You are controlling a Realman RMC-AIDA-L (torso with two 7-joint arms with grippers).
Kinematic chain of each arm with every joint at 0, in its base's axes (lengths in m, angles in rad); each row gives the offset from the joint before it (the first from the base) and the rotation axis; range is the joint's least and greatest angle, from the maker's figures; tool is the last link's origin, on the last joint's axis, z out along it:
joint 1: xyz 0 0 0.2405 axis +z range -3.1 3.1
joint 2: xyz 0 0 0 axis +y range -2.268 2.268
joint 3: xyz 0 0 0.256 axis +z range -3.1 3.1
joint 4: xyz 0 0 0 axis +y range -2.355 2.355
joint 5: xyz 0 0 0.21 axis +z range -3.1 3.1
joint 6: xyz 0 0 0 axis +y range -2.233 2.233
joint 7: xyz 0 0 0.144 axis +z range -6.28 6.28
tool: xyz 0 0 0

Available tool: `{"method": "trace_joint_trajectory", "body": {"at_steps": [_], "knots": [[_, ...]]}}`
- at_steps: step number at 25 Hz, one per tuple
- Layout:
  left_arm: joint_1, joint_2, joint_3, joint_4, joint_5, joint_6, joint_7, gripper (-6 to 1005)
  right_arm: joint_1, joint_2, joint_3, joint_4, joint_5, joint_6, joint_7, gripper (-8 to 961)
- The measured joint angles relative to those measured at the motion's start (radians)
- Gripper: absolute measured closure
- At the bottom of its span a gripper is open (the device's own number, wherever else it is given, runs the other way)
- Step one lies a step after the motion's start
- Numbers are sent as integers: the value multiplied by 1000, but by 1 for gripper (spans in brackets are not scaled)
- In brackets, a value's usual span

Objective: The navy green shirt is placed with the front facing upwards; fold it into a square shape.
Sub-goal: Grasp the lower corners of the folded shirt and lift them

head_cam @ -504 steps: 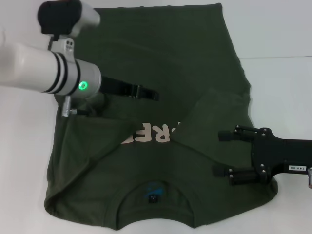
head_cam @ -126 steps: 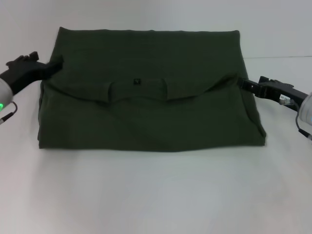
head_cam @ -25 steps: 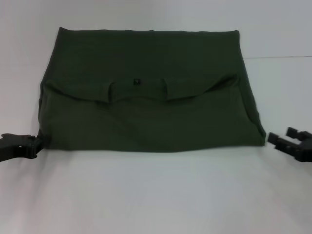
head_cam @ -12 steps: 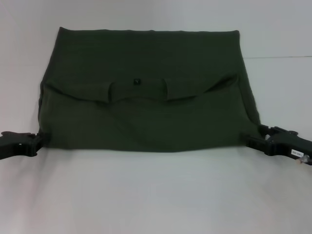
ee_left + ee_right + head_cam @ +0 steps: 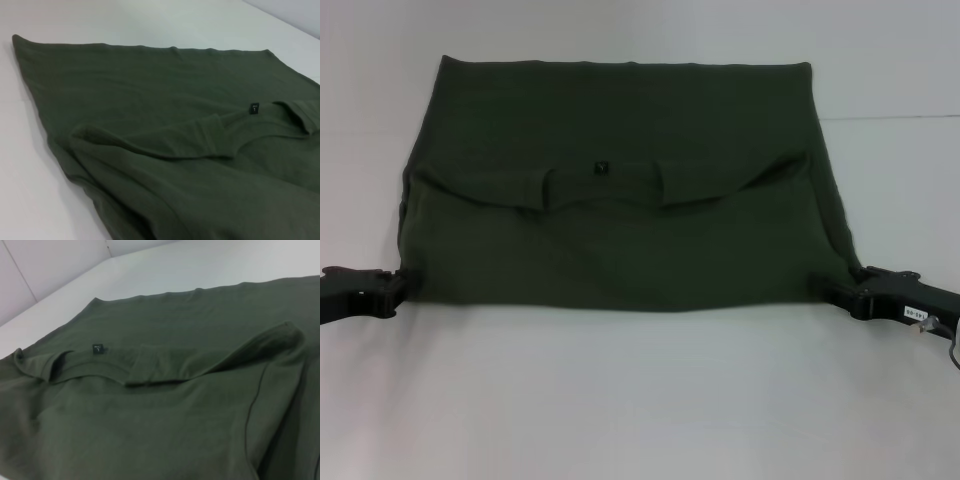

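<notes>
The shirt (image 5: 620, 190) lies flat on the white surface (image 5: 640, 400), already folded into a wide rectangle. The left tool (image 5: 388, 290) and right tool (image 5: 842, 291) sit at its two near corners, apparently closing on the fabric, probably to lift that edge for another fold.

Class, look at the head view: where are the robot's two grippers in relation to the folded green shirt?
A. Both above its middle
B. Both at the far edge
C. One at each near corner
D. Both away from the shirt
C: the left gripper and right gripper each sit at a near corner of the navy green shirt.
</notes>
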Motion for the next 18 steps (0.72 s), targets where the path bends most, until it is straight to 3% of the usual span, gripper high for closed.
{"method": "trace_joint_trajectory", "body": {"at_steps": [9, 14, 18], "knots": [[-1, 0, -1, 0, 0, 0, 3, 990, 0, -1, -1, -7, 6, -24, -6, 552], [4, -1, -5, 0, -1, 19, 41, 990, -7, -2, 0, -9, 6, -46, -21, 791], [31, -5, -26, 8, -13, 78, 129, 989, -33, -2, 9, -10, 8, -101, -79, 866]]}}
